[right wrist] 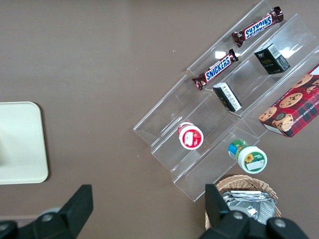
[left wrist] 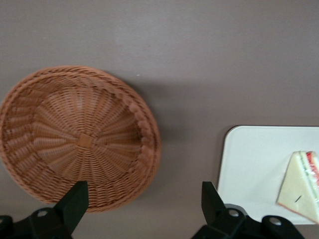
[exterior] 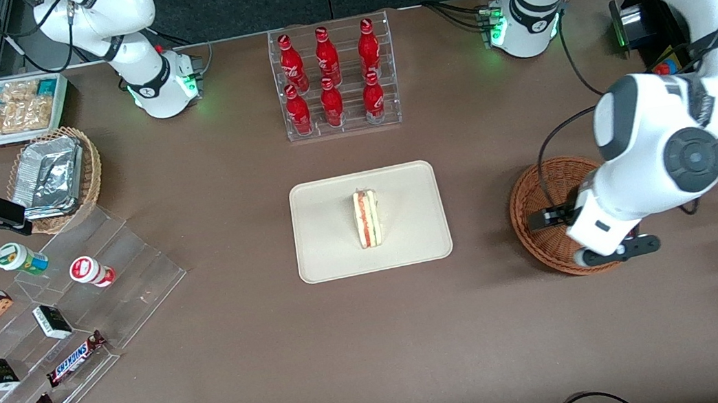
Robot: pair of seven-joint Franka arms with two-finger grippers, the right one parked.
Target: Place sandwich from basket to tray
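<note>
Sandwich (exterior: 367, 218) sits on the tray (exterior: 329, 261), basket (exterior: 533, 206) empty, gripper (left wrist: 144, 209) wide above it; soft, light wedge, best pinched gently across its bread faces.

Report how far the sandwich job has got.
Done, by the look of it: the sandwich lies on the tray, and the basket is empty. In hand: nothing; the claw hangs open above the basket. Left: apparently nothing.
</note>
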